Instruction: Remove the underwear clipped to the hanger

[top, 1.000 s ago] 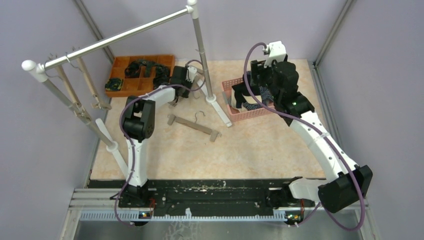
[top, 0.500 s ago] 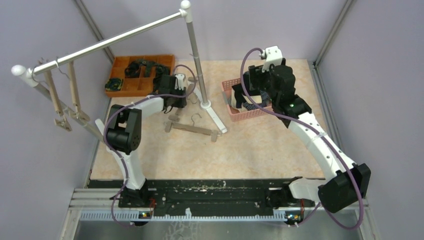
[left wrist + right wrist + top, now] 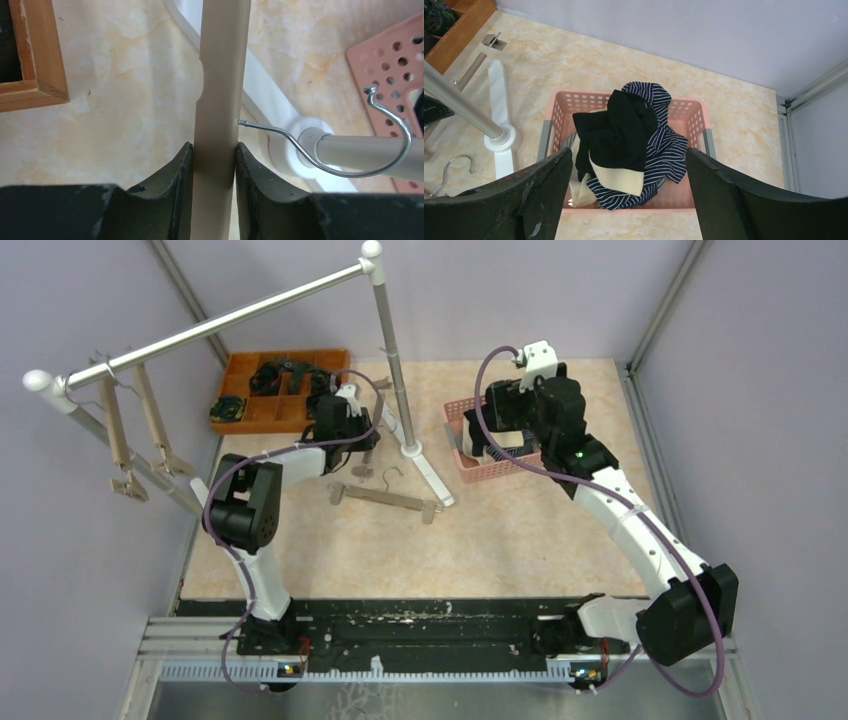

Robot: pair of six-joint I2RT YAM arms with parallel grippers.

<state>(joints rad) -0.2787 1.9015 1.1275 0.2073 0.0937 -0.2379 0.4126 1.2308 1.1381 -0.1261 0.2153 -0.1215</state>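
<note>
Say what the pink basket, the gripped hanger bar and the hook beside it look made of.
Basket: likely moulded plastic, matte pink, perforated walls. Hanger bar: smooth beige, no visible grain: plastic or painted wood. Hook: thin shiny metal wire.

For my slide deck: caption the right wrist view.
Open right gripper above a pink basket holding black and navy-striped underwear.

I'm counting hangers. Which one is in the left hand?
The beige hanger clamped in the left hand; two hang on the rail, another lies on the table.
</note>
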